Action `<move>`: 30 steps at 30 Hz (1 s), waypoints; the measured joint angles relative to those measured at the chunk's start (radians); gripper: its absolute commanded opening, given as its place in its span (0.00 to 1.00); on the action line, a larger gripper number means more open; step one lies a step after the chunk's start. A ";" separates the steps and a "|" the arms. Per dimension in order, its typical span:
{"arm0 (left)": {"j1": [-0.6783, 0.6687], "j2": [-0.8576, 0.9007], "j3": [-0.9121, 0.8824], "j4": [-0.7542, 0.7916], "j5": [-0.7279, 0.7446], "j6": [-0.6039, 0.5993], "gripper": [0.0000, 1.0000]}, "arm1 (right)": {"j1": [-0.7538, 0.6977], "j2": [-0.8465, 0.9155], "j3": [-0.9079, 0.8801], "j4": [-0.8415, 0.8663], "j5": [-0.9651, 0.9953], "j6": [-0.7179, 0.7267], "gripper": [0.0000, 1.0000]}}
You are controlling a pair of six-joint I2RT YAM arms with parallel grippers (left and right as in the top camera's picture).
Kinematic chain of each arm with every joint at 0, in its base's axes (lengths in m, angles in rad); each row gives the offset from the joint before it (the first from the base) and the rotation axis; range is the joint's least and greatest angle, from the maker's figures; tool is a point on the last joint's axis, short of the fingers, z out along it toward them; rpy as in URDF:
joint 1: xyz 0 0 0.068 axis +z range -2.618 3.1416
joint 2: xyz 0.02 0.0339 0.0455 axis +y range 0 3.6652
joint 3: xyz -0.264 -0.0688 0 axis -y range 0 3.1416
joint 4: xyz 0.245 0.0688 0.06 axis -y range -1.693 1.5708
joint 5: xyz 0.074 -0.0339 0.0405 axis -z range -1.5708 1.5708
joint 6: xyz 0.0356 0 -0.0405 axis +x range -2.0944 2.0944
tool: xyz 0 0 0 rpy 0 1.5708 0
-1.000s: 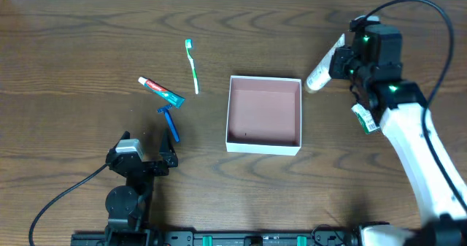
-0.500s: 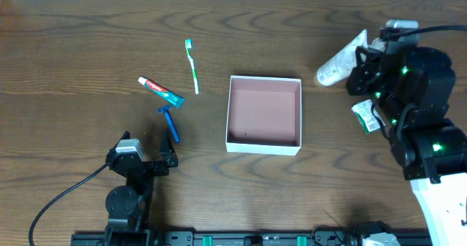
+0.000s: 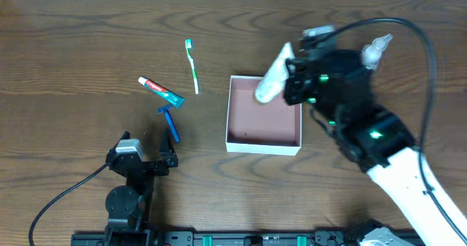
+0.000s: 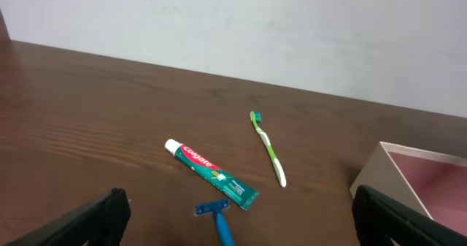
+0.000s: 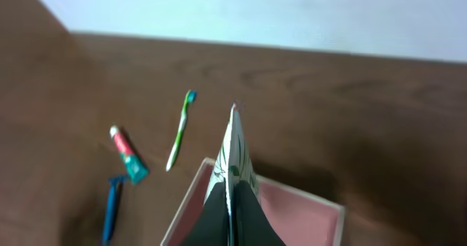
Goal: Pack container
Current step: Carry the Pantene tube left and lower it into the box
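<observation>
The container (image 3: 263, 148) is a square white box with a pinkish-brown inside, at the table's middle. My right gripper (image 3: 289, 77) is shut on a white tube with green print (image 3: 270, 82) and holds it tilted above the container's back right part. In the right wrist view the tube (image 5: 235, 152) stands pinched between the dark fingers (image 5: 232, 220) over the container (image 5: 188, 195). My left gripper (image 3: 146, 163) rests open and empty near the front left. Its fingers (image 4: 241, 235) are spread wide. The container's corner (image 4: 376, 174) shows at the right of the left wrist view.
A green toothbrush (image 3: 193, 66), a red and green toothpaste tube (image 3: 161, 90) and a blue razor (image 3: 171, 123) lie left of the container. They also show in the left wrist view: toothbrush (image 4: 268, 147), toothpaste (image 4: 211, 174), razor (image 4: 221, 223). A small whitish bottle (image 3: 376, 50) lies at the back right.
My right arm has swung left from the table's right side, carrying the white tube to above the container. The whitish bottle at the back right is now partly uncovered. The left arm has not moved.
</observation>
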 measured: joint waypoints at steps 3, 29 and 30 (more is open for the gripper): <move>0.000 0.000 0.000 0.000 0.000 0.000 0.98 | 0.053 0.046 0.000 0.018 0.041 0.013 0.01; 0.000 0.000 0.000 0.000 0.000 0.000 0.98 | 0.143 0.312 0.000 0.222 0.220 0.033 0.01; 0.000 0.000 0.000 0.000 0.000 0.000 0.98 | 0.143 0.317 0.000 0.226 0.222 0.033 0.01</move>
